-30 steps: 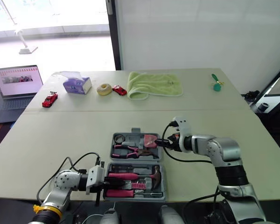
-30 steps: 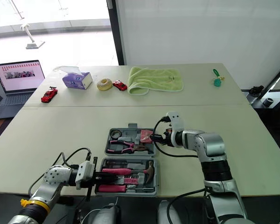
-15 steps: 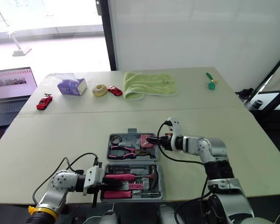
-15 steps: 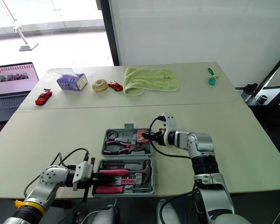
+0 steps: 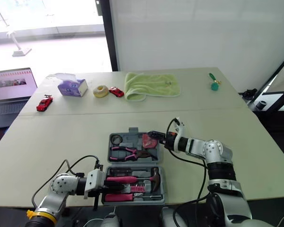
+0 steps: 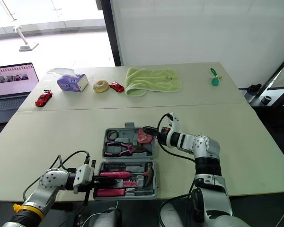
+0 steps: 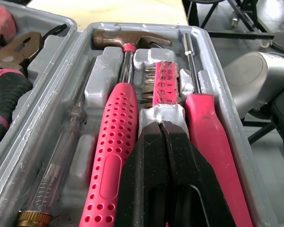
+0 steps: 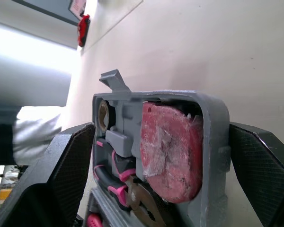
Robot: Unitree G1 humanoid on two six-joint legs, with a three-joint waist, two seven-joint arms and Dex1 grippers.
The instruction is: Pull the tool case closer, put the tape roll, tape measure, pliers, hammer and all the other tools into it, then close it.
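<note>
Tool case (image 5: 133,131) open at desk (image 5: 61,132) 6 o'clock with hammer (image 7: 114,137), pliers (image 5: 128,152), tape roll (image 5: 116,140) and tape measure (image 8: 173,146) seated, so likely only closing remains; left hand (image 7: 161,126) clenched empty over its near half, right hand (image 5: 157,136) released, straddling its 2 o'clock corner.

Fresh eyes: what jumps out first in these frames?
The open grey tool case at the table's near edge, full of pink-handled tools such as the hammer. The right gripper is open, its fingers straddling the far half's corner where the pink tape measure sits; the left gripper is shut over the near half.
</note>
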